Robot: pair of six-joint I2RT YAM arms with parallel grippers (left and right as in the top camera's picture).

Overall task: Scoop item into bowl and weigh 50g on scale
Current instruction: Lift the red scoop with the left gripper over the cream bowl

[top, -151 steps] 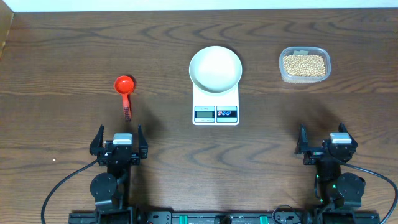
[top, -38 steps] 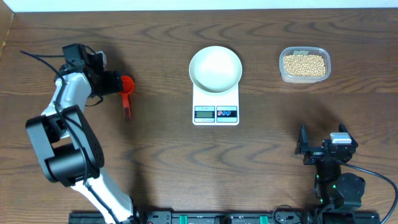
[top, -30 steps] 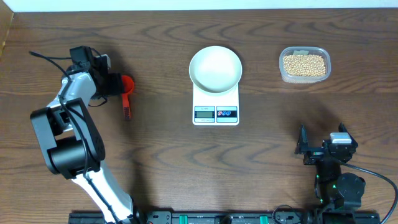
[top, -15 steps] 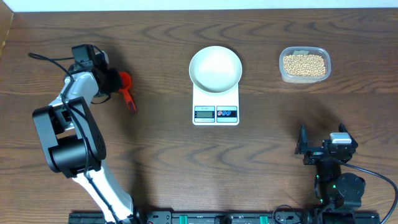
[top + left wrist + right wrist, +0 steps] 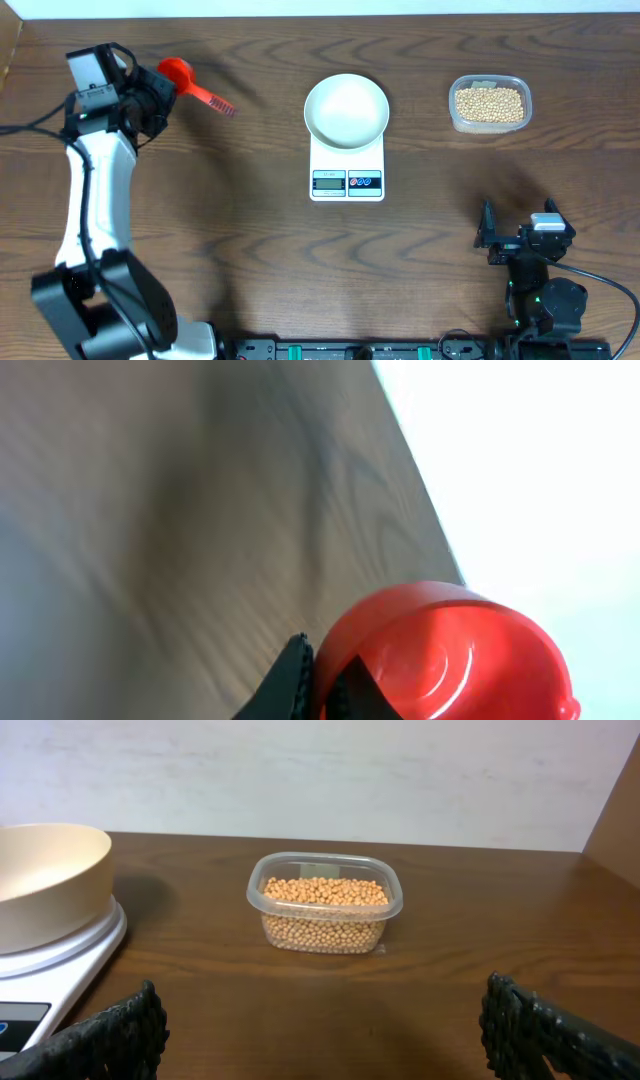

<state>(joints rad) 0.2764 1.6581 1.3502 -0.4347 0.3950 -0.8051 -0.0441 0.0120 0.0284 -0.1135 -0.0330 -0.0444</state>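
Scoop (image 5: 180, 72) now aloft in left fingers (image 5: 289, 685)

The overhead view gives us bright, even light, the tabletop (image 5: 250, 230) crisp edge to edge, and only soft shadows: a faint one beside the red scoop (image 5: 178, 72), another just above the right gripper (image 5: 518, 215). On the left wrist view we get smear everywhere, wood grain blurred, the upper right burned out to white, glare spots on the scoop. Our right wrist view is sharp mid-frame, its dark fingers (image 5: 110, 1040) soft at the bottom corners.
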